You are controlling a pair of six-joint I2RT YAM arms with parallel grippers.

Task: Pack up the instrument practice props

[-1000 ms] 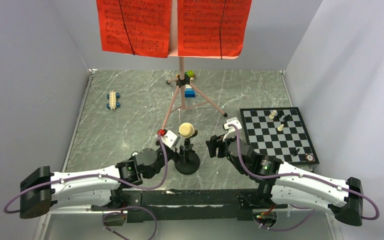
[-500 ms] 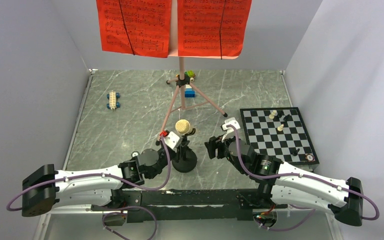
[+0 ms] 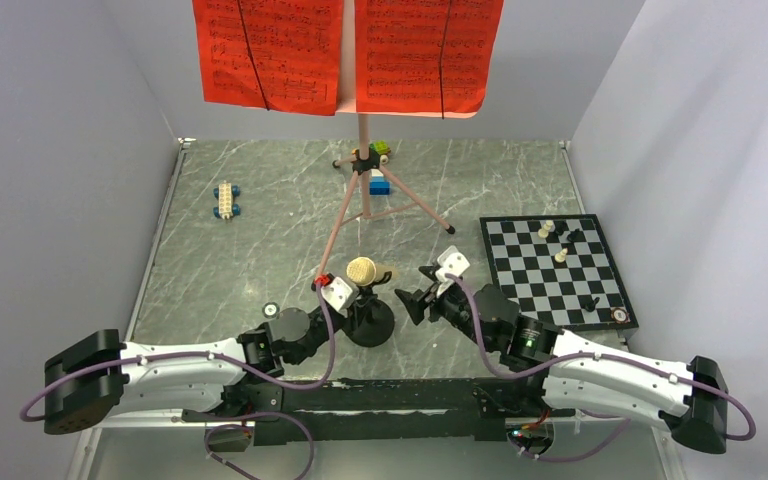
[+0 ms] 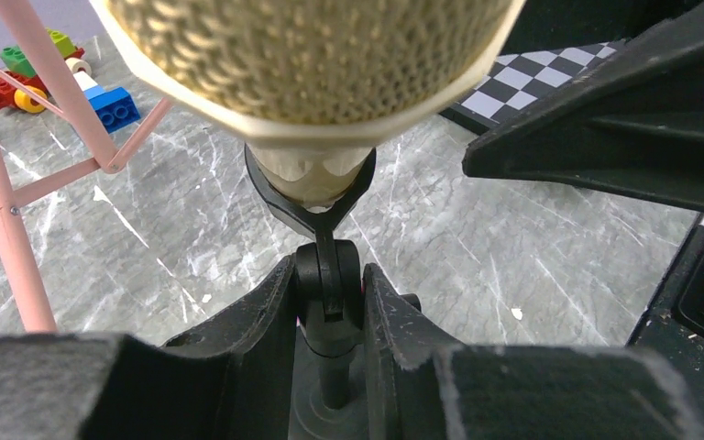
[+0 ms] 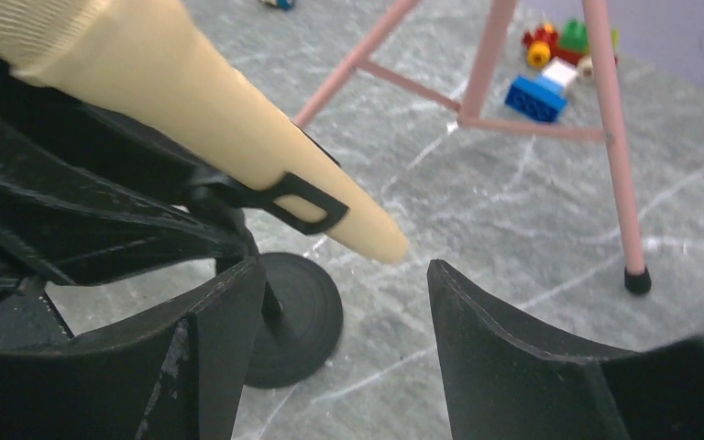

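The beige foam-headed microphone (image 3: 362, 270) sits tilted in the clip of the small black mic stand (image 3: 370, 322), near the table's front. My left gripper (image 4: 328, 286) is shut on the stand's upright post just under the clip, with the foam head (image 4: 312, 55) looming above. My right gripper (image 5: 344, 280) is open, its fingers either side of the space just below the microphone's tapered tail (image 5: 380, 243), not touching it. In the top view it (image 3: 407, 300) sits right of the stand. The pink music stand (image 3: 363, 140) holds two red sheet-music pages (image 3: 268, 50) at the back.
A chessboard (image 3: 520, 292) with a few pieces lies at the right. A small toy block car (image 3: 226, 199) is at the back left, and toy blocks (image 3: 378, 172) sit between the tripod's legs (image 5: 610, 156). Grey walls enclose three sides.
My left gripper closed on the mic stand's post, and stand and microphone shifted slightly left. My right gripper moved left and tipped toward the microphone's tail.
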